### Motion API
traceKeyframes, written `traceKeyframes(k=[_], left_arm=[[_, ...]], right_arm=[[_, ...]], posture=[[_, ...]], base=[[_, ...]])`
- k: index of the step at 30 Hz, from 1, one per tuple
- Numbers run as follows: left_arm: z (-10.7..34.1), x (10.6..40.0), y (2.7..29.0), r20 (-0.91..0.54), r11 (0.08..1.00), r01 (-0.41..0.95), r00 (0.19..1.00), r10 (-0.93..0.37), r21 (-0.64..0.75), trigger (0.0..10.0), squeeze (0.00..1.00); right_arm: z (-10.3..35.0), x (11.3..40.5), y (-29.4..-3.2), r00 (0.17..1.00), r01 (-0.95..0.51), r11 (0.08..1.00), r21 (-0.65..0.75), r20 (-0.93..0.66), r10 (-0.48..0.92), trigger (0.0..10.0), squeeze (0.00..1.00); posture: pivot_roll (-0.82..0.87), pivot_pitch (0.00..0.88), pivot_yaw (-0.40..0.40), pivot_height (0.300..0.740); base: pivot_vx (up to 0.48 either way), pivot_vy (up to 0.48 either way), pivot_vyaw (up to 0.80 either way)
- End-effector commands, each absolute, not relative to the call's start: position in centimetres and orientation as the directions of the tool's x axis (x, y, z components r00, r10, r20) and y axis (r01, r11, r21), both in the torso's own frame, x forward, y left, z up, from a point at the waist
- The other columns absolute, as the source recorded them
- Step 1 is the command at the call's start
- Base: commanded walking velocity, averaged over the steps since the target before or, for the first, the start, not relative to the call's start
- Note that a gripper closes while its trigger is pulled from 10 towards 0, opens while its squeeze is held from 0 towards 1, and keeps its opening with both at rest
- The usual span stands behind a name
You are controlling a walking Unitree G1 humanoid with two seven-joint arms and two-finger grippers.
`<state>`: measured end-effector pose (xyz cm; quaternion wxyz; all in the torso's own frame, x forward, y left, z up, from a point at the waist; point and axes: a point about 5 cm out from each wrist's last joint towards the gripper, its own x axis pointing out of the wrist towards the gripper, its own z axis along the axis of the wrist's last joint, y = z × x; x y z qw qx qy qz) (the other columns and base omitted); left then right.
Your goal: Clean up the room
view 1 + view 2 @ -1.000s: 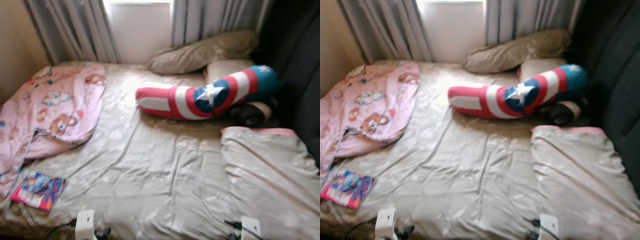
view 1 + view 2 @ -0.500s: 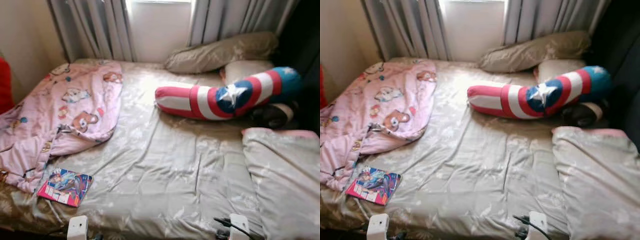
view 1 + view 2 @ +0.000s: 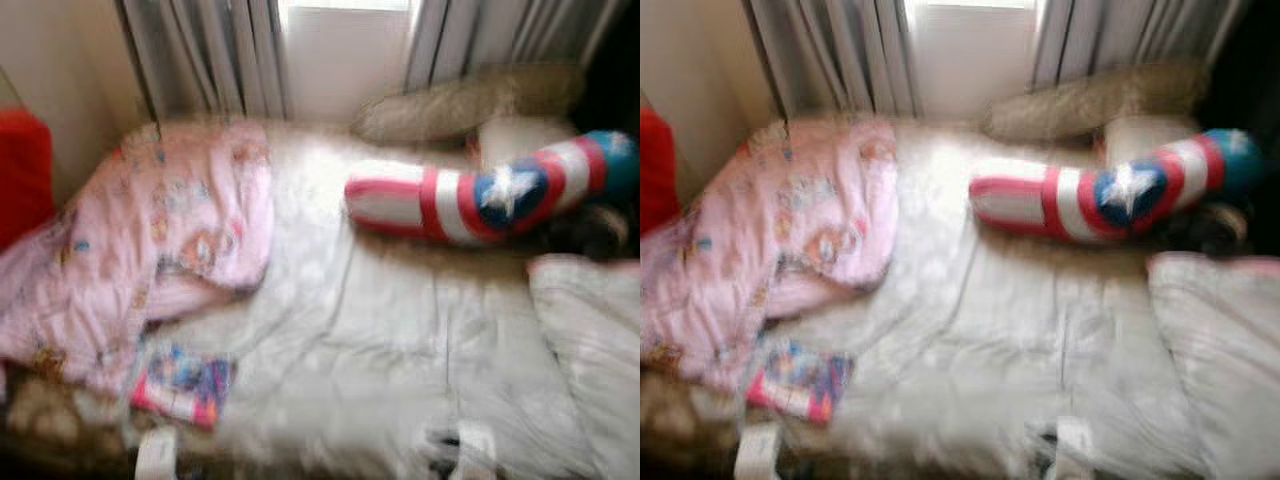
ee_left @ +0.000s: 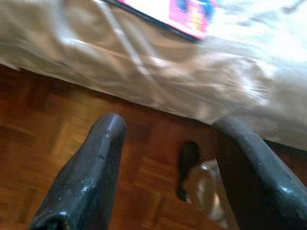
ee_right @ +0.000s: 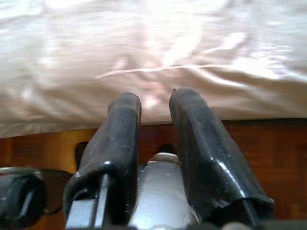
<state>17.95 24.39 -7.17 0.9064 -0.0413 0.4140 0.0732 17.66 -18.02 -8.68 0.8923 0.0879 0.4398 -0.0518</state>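
Bed (image 3: 380, 340) beneath curtained window (image 3: 345, 50), beige sheet rumpled. Compared with half a second earlier, your head camera had swung left and blurred — the things themselves had not moved. A red object (image 3: 22, 170) at the left wall showed more fully. Pink blanket (image 3: 160, 230) lay heaped on the bed's left side; the colourful book (image 3: 182, 383) rested flat just beside its lower edge, near the bed's front. Striped bolster (image 3: 480, 195) lay toward the pillows (image 3: 470, 100). Left gripper (image 4: 165, 158) hung over the wooden floor (image 4: 43, 134) with fingers spread wide; right gripper (image 5: 153, 124) had fingers nearly together — nothing held.
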Motion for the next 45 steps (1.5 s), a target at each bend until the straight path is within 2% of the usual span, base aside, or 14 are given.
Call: traceKeyframes(k=[1,36,45], left_arm=[[-7.39,17.94,23.69,-0.763,0.988,-0.150,0.642,0.078,-0.025,10.0,0.00],[-7.42,17.98,23.50,-0.762,0.987,-0.156,0.642,0.080,-0.028,10.0,0.00],[-7.44,18.07,23.29,-0.764,0.990,-0.141,0.641,0.070,-0.028,10.0,0.00]], right_arm=[[-8.92,16.86,-19.08,0.588,0.192,0.978,0.085,-0.808,-0.045,10.0,0.00],[-8.88,17.07,-18.56,0.593,0.160,0.982,0.100,-0.805,-0.015,10.0,0.00],[-8.80,17.25,-18.67,0.595,0.159,0.982,0.097,-0.803,-0.017,10.0,0.00]], posture=[[0.06,0.019,0.018,0.740],[0.06,0.012,0.010,0.740],[0.06,0.000,0.007,0.740]], base=[[0.000,0.480,0.00],[0.000,0.480,0.00],[0.000,0.065,0.00]])
